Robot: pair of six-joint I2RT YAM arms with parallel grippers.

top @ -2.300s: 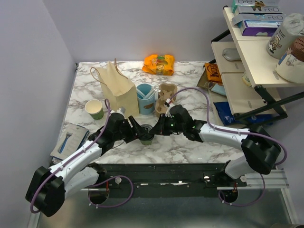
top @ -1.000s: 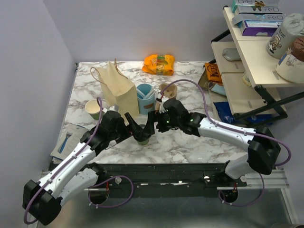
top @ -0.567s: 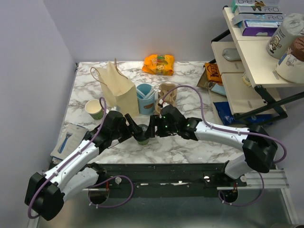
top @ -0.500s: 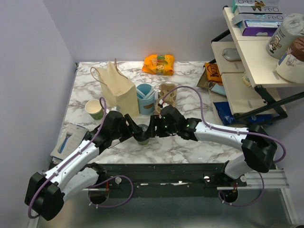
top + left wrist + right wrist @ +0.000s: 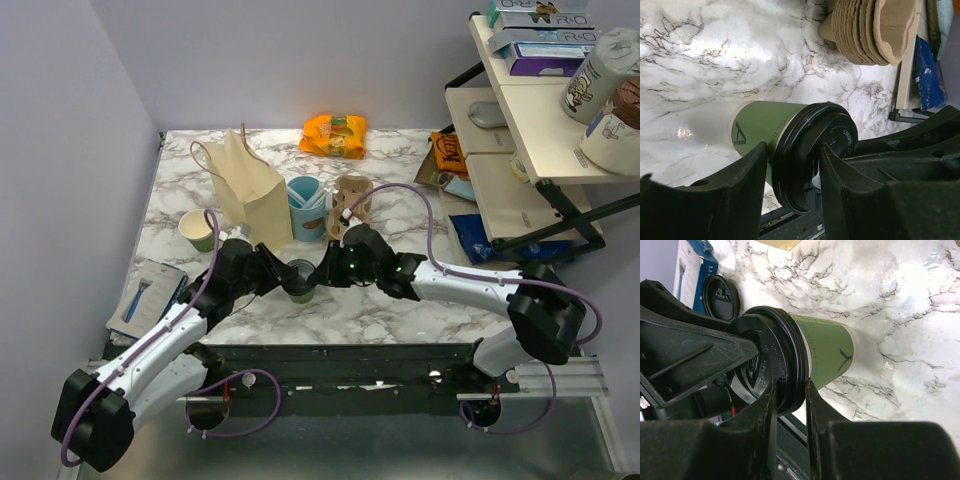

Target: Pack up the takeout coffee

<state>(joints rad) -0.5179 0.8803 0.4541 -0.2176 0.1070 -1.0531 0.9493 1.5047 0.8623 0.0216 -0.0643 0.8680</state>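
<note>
— Left gripper (image 5: 794,165)?
— It straddles the black lid (image 5: 785,350) of the takeout coffee (image 5: 757,131). Whether it presses, I cannot tell.
— The cup itself?
— Upright on the marble table (image 5: 400,160), between both grippers, near the tan paper bag (image 5: 248,190).
— Right gripper (image 5: 790,390)?
— Pinched on the lid's rim.

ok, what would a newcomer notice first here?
Both arms meet at the takeout coffee, upright at the near middle of the table. The right gripper pinches the rim of its black lid, and the left gripper straddles that rim from the other side. Behind them, rear left, stands the tan paper bag.
</note>
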